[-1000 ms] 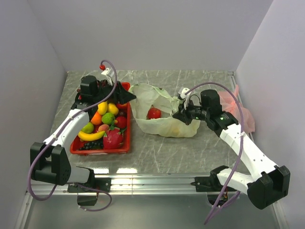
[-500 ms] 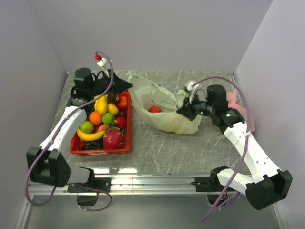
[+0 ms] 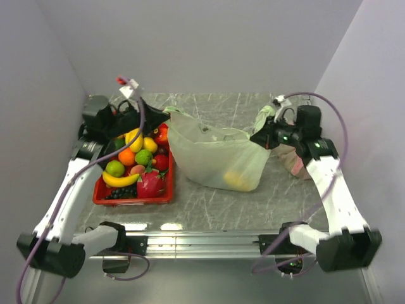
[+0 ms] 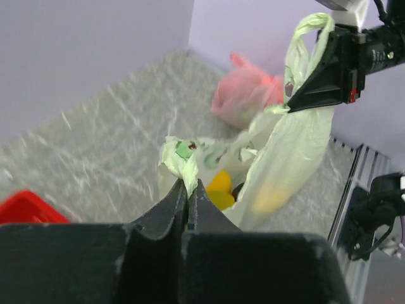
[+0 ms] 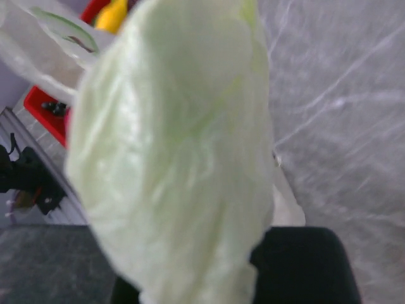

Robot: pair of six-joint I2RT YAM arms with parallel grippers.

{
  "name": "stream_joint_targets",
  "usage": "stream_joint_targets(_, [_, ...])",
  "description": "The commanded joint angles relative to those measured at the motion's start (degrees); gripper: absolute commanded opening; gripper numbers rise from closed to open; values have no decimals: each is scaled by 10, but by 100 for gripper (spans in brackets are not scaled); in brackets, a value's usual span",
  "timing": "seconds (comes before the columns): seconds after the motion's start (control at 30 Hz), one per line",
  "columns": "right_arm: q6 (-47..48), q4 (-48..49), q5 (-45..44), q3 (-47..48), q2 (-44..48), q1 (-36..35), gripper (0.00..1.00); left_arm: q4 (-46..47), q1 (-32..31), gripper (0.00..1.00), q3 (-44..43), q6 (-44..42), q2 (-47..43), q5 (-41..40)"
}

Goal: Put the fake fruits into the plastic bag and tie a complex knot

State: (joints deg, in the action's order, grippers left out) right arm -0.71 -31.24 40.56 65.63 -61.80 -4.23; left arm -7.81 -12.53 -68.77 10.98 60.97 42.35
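The grey marbled counter [image 3: 209, 196] carries everything. At its middle the pale-green plastic bag [image 3: 218, 158] is stretched wide between the two arms, its mouth pulled up and its belly sagging toward the counter. Whether the belly touches the counter cannot be told. At 9 o'clock from the bag sits a red tray [image 3: 133, 199]. At 3 o'clock a crumpled pink bag [image 3: 294, 161] lies behind the right arm. Most of the fake fruits [image 3: 136, 161] are heaped in the tray. A yellow fruit [image 4: 219, 188] shows through the plastic bag's wall, low inside. The left fingers [image 4: 188, 187] are clenched on the bag's 9 o'clock handle. The right fingers [image 3: 258, 135] are clamped on the 3 o'clock handle.
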Motion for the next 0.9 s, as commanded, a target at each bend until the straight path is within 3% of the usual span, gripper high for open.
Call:
stream_joint_targets(0.0, [-46, 21, 14, -33, -88, 6, 0, -54, -15, 1, -14, -27, 47, -33])
stream_joint_targets(0.27, [-41, 15, -25, -16, -147, 54, 0, -72, -27, 1, 48, -100, 9, -15])
stream_joint_targets(0.53, [-14, -27, -36, 3, -219, 66, 0, -54, -30, 1, 79, -96, -4, -25])
stream_joint_targets(0.87, [2, 57, -46, -56, -299, 67, 0, -110, -31, 0, 172, -175, -23, -64])
